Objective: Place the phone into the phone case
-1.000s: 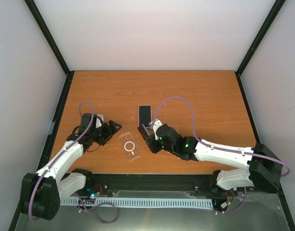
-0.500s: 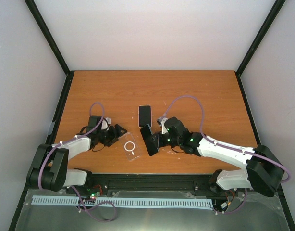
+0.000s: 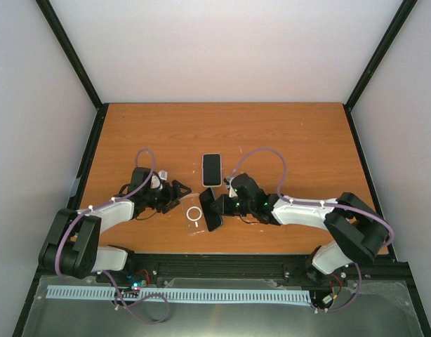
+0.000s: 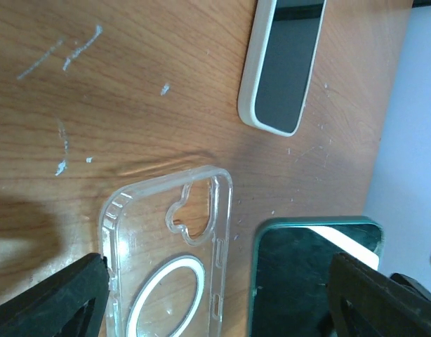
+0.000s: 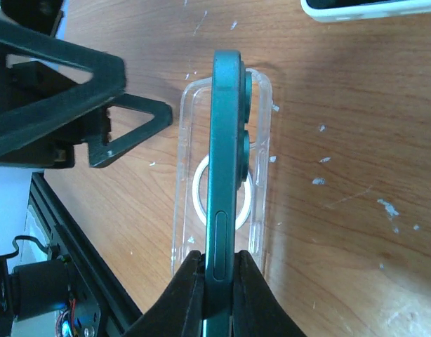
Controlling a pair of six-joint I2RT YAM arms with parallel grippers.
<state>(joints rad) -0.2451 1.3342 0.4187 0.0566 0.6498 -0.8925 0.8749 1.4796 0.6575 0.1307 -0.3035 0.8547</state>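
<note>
Two pincers: right pincer [image 5: 215, 274] tight on phone [image 5: 226, 154] over case [image 4: 166, 256], left pincer [image 3: 180, 194] agape.

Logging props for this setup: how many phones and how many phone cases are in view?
Phones: 2 (green phone, white-edged phone)
Phone cases: 1 (clear case)
Total: 3

Dark phone [image 3: 208, 215] in the right tool [image 3: 220, 204] at the edge of the clear case [image 3: 191, 215], left tool [image 3: 183, 192] wide-jawed alongside.
</note>
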